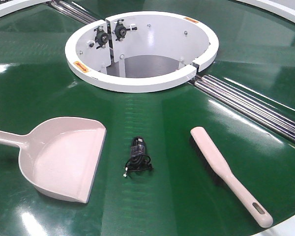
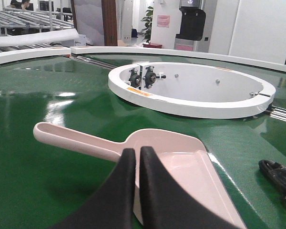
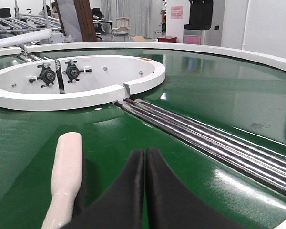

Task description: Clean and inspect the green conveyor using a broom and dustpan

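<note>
While nothing's gripped, I'm calling this unstarted: dustpan lying lower left on the green conveyor, broom lower right, black cable between them, unswept. Left gripper and right gripper are both hanging pinched closed, holding nothing.

A: Where does the front view sit?
B: High up, looking steeply down on the green conveyor, dustpan at left, broom at right.
A: And the wrist views?
B: Low and close over the belt, each facing forward past its own tips: the left pincer above the dustpan, the right pincer beside the broom. All three share the white rim
</note>
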Controlling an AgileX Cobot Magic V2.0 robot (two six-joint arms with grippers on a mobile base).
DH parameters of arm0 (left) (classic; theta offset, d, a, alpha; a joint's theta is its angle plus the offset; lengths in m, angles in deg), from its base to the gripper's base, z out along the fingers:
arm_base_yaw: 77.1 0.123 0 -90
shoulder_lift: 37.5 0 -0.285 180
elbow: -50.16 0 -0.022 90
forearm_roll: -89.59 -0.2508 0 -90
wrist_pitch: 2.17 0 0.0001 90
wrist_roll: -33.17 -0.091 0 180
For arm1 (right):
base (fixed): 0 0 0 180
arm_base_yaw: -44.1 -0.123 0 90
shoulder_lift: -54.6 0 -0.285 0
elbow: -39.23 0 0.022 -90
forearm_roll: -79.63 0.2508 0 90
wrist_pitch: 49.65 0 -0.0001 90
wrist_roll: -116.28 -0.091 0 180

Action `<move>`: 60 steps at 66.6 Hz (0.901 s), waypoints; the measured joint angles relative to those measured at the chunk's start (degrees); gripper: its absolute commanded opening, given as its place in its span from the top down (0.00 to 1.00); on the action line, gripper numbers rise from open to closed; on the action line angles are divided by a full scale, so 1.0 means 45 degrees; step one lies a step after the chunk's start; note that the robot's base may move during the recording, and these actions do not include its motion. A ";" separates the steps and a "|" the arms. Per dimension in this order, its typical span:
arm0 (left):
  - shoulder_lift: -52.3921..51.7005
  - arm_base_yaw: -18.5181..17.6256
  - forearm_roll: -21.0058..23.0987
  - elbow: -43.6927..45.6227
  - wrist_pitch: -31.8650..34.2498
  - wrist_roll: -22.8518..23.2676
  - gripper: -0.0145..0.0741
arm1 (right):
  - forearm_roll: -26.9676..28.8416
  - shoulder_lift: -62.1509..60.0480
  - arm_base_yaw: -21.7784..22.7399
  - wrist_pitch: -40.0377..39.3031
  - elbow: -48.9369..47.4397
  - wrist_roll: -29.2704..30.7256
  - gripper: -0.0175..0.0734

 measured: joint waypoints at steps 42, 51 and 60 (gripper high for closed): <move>0.0000 0.0000 -0.0342 0.0220 0.1695 -0.0326 0.84 | 0.0117 0.0000 0.0000 0.0000 0.0000 0.0000 0.82; 0.0405 0.0000 -0.0342 0.1957 0.0861 -0.0335 0.84 | 0.0117 0.0000 0.0000 0.0000 0.0000 0.0000 0.82; 0.2239 0.0000 -0.0342 0.3704 -0.0689 -0.0335 0.84 | 0.0142 0.0000 0.0000 0.0000 0.0000 0.0000 0.82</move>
